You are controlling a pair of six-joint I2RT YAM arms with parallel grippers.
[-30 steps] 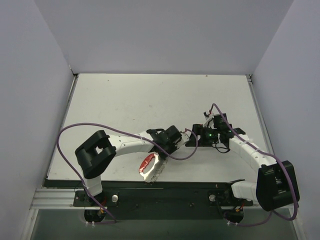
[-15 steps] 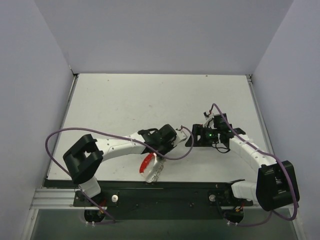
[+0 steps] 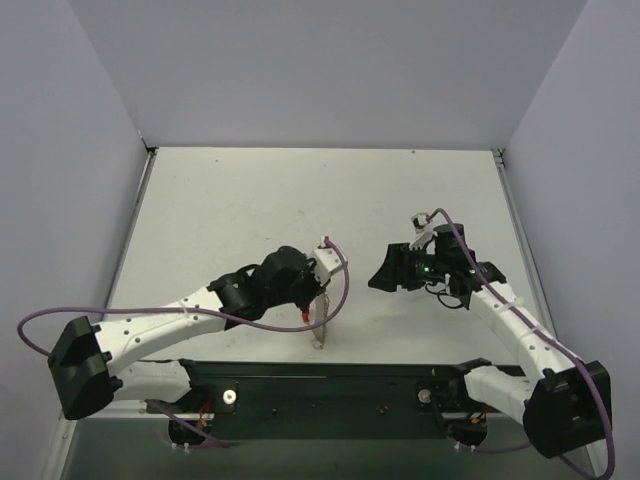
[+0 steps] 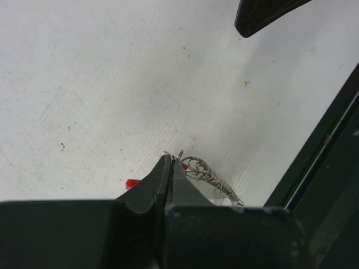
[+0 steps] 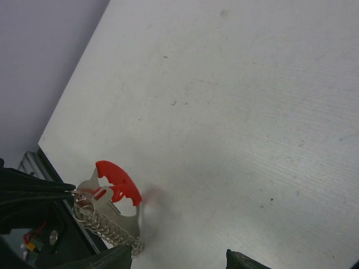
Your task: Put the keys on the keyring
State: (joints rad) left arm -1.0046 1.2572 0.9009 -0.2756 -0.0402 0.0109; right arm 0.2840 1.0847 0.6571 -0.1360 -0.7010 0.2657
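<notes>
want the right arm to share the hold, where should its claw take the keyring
Probably take the keyring by its red loop, coming from the side away from the left claw. That claw is shut on the silver end, and the chain beside it hangs loose, while the red arc sticks out free on the side away from the open right claw.

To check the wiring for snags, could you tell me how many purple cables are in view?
2 purple cables: one loops along the left arm, one runs along the right arm; parts may be hidden behind the arms.
</notes>
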